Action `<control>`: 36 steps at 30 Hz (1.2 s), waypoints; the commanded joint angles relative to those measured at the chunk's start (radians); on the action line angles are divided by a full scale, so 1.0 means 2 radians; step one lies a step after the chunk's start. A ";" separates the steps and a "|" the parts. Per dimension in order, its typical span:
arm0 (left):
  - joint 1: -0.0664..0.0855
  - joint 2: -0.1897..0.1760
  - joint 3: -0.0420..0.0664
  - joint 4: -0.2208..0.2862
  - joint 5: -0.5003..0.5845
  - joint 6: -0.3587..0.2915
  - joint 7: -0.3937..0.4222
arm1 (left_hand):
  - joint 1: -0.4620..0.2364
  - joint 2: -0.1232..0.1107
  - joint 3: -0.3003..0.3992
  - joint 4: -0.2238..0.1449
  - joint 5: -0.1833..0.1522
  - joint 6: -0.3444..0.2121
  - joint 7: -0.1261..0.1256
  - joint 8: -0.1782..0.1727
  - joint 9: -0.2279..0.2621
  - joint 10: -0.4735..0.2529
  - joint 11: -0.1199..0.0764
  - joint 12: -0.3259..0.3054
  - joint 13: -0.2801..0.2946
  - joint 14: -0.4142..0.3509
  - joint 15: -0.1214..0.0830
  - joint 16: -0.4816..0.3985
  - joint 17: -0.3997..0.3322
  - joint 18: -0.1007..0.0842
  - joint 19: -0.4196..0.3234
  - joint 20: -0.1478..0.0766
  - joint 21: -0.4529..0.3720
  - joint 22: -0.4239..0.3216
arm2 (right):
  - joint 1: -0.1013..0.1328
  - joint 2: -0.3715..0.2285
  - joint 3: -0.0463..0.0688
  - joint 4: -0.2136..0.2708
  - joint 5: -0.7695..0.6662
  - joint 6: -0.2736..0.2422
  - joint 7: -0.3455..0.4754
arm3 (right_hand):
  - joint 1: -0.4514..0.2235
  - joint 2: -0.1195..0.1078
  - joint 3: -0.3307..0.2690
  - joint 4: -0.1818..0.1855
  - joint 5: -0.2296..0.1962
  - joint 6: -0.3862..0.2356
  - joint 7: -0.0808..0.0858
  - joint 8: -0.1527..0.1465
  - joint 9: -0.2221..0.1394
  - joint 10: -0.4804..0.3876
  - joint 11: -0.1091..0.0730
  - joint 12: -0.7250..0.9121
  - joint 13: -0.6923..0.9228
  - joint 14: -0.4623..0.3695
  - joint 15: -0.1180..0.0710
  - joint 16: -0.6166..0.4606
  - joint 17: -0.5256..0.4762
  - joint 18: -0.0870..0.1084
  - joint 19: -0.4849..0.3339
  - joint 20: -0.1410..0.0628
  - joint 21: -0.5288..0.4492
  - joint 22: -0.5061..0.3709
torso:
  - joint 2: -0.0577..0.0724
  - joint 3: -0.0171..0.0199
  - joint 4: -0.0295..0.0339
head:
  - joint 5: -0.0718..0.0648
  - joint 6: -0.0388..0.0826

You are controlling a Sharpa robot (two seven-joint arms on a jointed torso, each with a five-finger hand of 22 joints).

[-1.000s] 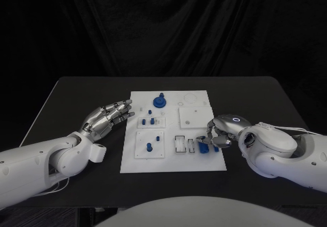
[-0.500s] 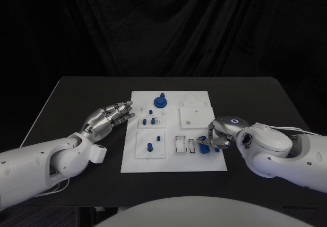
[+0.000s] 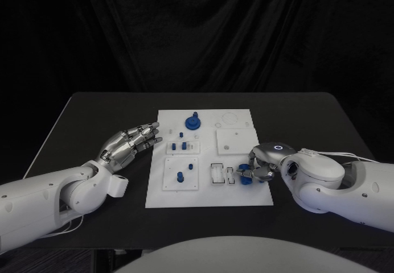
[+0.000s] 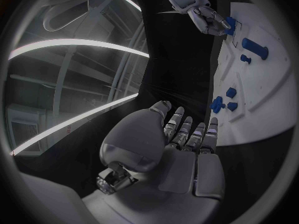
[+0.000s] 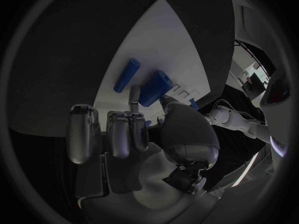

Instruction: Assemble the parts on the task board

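Observation:
The white task board (image 3: 208, 196) lies mid-table. My right hand (image 3: 261, 164) rests over its near right part, fingers curled, reaching around a short blue part (image 3: 245, 169). In the right wrist view that blue part (image 5: 156, 88) sits between my thumb and a fingertip (image 5: 133, 95), with a second blue part (image 5: 126, 75) lying flat on the board (image 5: 168, 40) beside it. My left hand (image 3: 131, 142) hovers just off the board's left edge, fingers stretched and apart, holding nothing. The left wrist view shows my left hand (image 4: 187, 144), the board (image 4: 274, 89) and my right hand (image 4: 209, 19) at its far end.
A large blue knob (image 3: 192, 122) stands at the board's far middle. Small blue pegs sit in the left blocks (image 3: 184, 147) (image 3: 189, 166) (image 3: 180, 177). A raised white square plate (image 3: 235, 139) lies just beyond my right hand. Black table (image 3: 98, 114) surrounds the board.
My right arm has shifted slightly toward the board's near side, with the hand staying near the blue part. The left hand has not moved.

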 commanded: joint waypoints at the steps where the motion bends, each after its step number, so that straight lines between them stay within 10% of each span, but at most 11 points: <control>1: -0.001 0.001 0.000 0.000 0.000 0.008 0.009 | -0.003 -0.002 0.002 -0.001 0.002 0.001 0.003 0.002 0.000 0.001 0.002 0.000 0.000 0.004 0.001 0.002 0.001 -0.006 0.004 0.001 0.002 -0.001 | -0.002 0.002 0.000 -0.003 0.008 0.020 -0.001 | 0.007 -0.001 -0.001 -0.001 0.005 0.003 0.001 -0.005 -0.001 0.052 0.000 0.003 0.132 0.052 -0.002 0.000 0.127 0.002 0.033 -0.003 -0.003 0.108 | 0.000 -0.0004 -0.0002 | 0.000 0.000; 9: -0.002 0.002 0.000 0.001 0.000 0.011 0.003 | -0.004 -0.003 0.006 0.000 0.002 0.000 0.005 0.001 0.000 0.001 0.005 0.000 0.000 0.003 0.000 0.001 0.000 -0.006 0.002 0.001 0.001 -0.003 | -0.003 0.006 0.000 -0.013 0.040 0.050 0.006 | 0.018 -0.010 -0.004 -0.001 0.046 0.008 0.003 -0.028 -0.001 0.052 0.002 0.003 0.132 0.052 -0.001 0.000 0.128 0.002 0.033 -0.001 -0.005 0.107 | 0.000 0.0000 0.0000 | 0.002 0.000; 14: -0.003 0.002 0.000 0.000 0.000 0.011 0.001 | -0.004 -0.003 0.006 0.000 0.002 0.000 0.005 0.001 0.000 0.001 0.005 0.000 0.000 0.003 0.000 0.001 0.000 -0.007 0.002 0.001 0.001 -0.003 | -0.003 0.007 0.000 -0.015 0.056 0.030 0.022 | 0.057 -0.016 0.011 -0.017 0.122 0.010 0.003 -0.040 0.005 0.052 0.002 0.003 0.132 0.052 -0.001 0.000 0.128 0.002 0.033 -0.001 -0.005 0.108 | 0.000 0.0000 0.0001 | 0.003 0.000; 15: -0.003 0.002 0.000 0.000 0.000 0.011 0.000 | -0.004 -0.003 0.006 0.000 0.002 0.000 0.005 0.001 0.000 0.001 0.006 0.000 0.000 0.003 0.000 0.001 0.000 -0.007 0.002 0.001 0.001 -0.003 | -0.004 0.007 0.000 -0.015 0.057 0.023 0.027 | 0.078 -0.017 0.024 -0.029 0.170 0.010 0.002 -0.043 0.009 0.052 0.001 0.003 0.132 0.052 -0.002 0.001 0.131 0.002 0.034 -0.002 -0.004 0.108 | 0.000 0.0000 -0.0001 | 0.003 0.000; 24: -0.004 0.003 0.000 0.001 0.000 0.013 -0.003 | -0.005 -0.003 0.010 0.000 0.002 -0.001 0.007 0.001 0.000 0.001 0.009 0.001 0.001 0.003 0.000 0.002 0.000 -0.007 0.001 0.001 0.001 -0.005 | -0.004 0.007 0.000 -0.012 0.071 -0.032 0.051 | 0.106 -0.026 0.057 -0.054 0.265 0.012 -0.003 -0.039 0.033 0.052 -0.004 0.003 0.132 0.052 -0.006 0.001 0.132 0.001 0.035 -0.005 0.001 0.110 | 0.000 0.0000 -0.0005 | 0.005 0.000; 32: -0.005 0.002 0.000 0.001 0.000 0.013 -0.003 | -0.005 -0.003 0.011 0.000 0.002 -0.001 0.007 0.001 0.000 0.001 0.009 0.001 0.001 0.003 0.000 0.002 0.000 -0.007 0.001 0.001 0.001 -0.005 | -0.004 0.000 0.000 0.003 0.096 -0.107 0.083 | 0.099 -0.031 0.083 -0.065 0.320 0.014 -0.007 -0.029 0.062 0.052 -0.007 0.003 0.132 0.052 -0.009 0.001 0.131 -0.001 0.037 -0.008 0.007 0.112 | 0.000 0.0000 0.0000 | 0.008 0.000; 36: -0.006 0.001 0.000 0.002 0.000 0.013 -0.003 | -0.005 -0.003 0.012 0.000 0.002 0.000 0.007 0.001 0.000 0.002 0.010 0.001 0.001 0.003 0.001 0.002 0.000 -0.007 0.001 0.001 0.001 -0.005 | -0.004 -0.003 0.001 0.013 0.114 -0.128 0.095 | 0.080 -0.032 0.081 -0.056 0.309 0.018 -0.008 -0.026 0.071 0.052 -0.008 0.003 0.132 0.052 -0.009 0.001 0.132 -0.001 0.038 -0.009 0.009 0.112 | 0.000 0.0000 0.0004 | 0.009 0.000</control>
